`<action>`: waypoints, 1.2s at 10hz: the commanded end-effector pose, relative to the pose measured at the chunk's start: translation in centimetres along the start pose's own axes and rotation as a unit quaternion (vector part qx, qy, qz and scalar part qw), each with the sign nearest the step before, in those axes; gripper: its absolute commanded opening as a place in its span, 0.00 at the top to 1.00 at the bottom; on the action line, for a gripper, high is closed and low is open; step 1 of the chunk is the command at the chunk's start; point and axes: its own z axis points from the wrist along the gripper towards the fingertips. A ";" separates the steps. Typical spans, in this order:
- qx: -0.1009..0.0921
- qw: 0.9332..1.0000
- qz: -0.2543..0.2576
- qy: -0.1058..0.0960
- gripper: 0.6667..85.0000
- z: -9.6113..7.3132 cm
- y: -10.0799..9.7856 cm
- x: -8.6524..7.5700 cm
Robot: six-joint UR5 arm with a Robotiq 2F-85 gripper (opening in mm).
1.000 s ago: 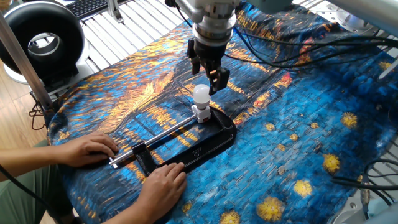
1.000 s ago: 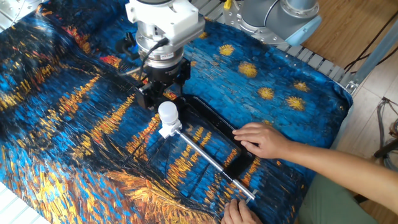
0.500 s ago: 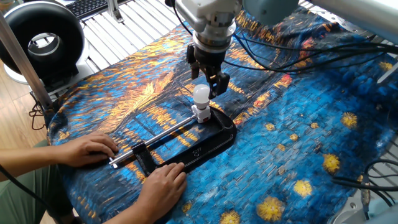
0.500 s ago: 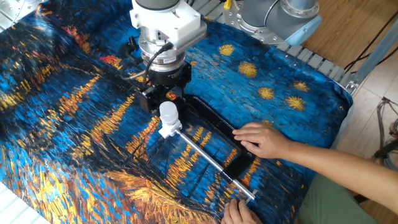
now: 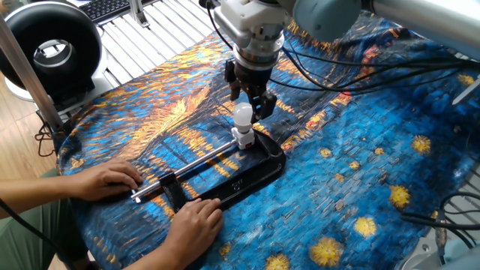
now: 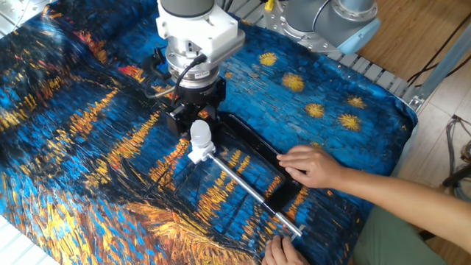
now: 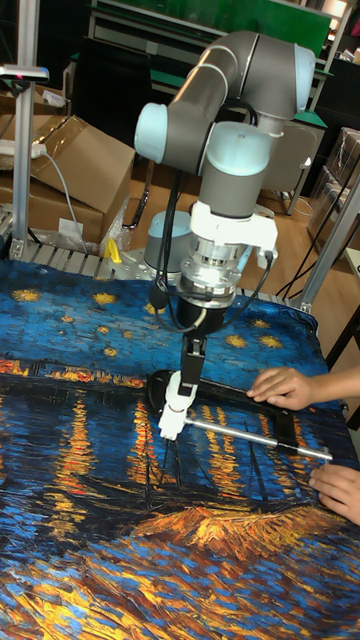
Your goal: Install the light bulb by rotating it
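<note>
The light bulb (image 5: pixel 242 114) is small and white and stands upright in a white socket block (image 5: pixel 243 138) at the far end of a black clamp base (image 5: pixel 247 171). My gripper (image 5: pixel 250 100) hangs just above and behind the bulb's dome, open, with one black finger to each side of it. No contact with the bulb shows. From the other side, the light bulb (image 6: pixel 199 132) sits just under my gripper (image 6: pixel 196 118). In the tall view my gripper (image 7: pixel 188 368) appears edge-on above the light bulb (image 7: pixel 177 394).
A metal rod (image 5: pixel 191 163) runs from the socket block along the base. A person's hands (image 5: pixel 112 181) (image 5: pixel 196 222) hold the rod end and the base. Black cables (image 5: pixel 360 71) trail over the patterned cloth, and a black ring-shaped device (image 5: pixel 49 51) stands at the back left.
My gripper has come down and moved slightly toward the bulb, so its fingers now flank the dome more closely. Bulb, clamp and hands stayed put.
</note>
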 end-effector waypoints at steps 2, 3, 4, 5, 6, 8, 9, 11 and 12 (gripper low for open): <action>0.000 1.000 0.003 -0.006 0.17 0.5 0.1 0.0; -0.001 1.000 0.006 -0.006 0.17 0.6 0.3 0.0; -0.002 1.000 0.012 -0.006 0.20 0.6 0.4 0.0; -0.006 1.000 0.023 -0.005 0.23 0.6 0.6 0.0; -0.012 0.999 0.034 -0.004 0.27 0.7 1.0 0.0; -0.013 0.999 0.041 -0.003 0.32 0.7 1.1 -0.1; -0.014 0.999 0.044 0.000 0.32 0.7 1.2 0.1; -0.012 0.999 0.053 0.007 0.40 0.7 1.2 0.3; -0.010 0.998 0.057 0.009 0.43 0.8 1.1 0.5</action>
